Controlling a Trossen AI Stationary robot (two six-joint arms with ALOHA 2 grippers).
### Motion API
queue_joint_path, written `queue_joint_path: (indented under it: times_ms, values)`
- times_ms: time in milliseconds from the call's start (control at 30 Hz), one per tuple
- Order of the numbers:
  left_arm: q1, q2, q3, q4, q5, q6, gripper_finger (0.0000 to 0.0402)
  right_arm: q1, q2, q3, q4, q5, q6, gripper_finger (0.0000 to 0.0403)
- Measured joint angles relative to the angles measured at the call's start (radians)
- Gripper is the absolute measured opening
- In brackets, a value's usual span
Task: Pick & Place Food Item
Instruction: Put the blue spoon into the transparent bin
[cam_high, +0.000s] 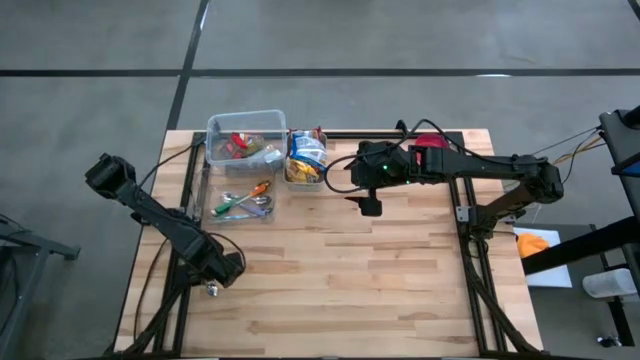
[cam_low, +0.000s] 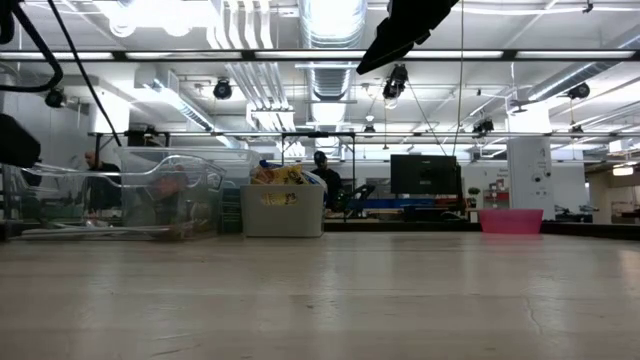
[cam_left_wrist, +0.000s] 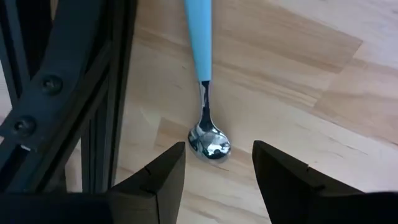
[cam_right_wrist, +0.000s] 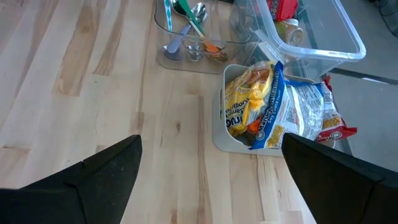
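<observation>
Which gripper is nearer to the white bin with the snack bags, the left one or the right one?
Right. The right gripper hangs open just beside the white bin of snack bags. The left gripper is at the table's opposite front corner, open over a spoon.

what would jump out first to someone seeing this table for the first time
Probably the bin stuffed with bright yellow and blue snack bags at the table's far edge, beside a clear container and a clear tray of utensils. Next, the blue-handled spoon lying on the wood near the left front corner, with the left end effector open just over its bowl. The right end effector hangs open near the bin.
</observation>
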Motion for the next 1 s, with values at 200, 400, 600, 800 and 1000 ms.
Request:
queue_joint_path:
  times_ms: [200, 400, 600, 800, 1000]
  values:
    - [0.000, 0.000, 0.006, 0.008, 0.167, 0.006, 0.0188, 0.000, 0.000, 0.000, 0.000, 0.000, 0.000, 0.0384]
    - [-0.004, 0.000, -0.016, -0.026, 0.217, -0.029, 0.0188, 0.000, 0.000, 0.000, 0.000, 0.000, 0.000, 0.0384]
    - [-0.004, 0.000, -0.063, -0.022, 0.217, -0.046, 0.0188, 0.000, 0.000, 0.000, 0.000, 0.000, 0.000, 0.0384]
    - [-0.004, 0.000, -0.075, -0.008, 0.175, -0.059, 0.0188, 0.000, 0.000, 0.000, 0.000, 0.000, 0.000, 0.0384]
    - [-0.004, 0.000, -0.076, 0.031, 0.085, -0.077, 0.0188, 0.000, 0.000, 0.000, 0.000, 0.000, 0.000, 0.0384]
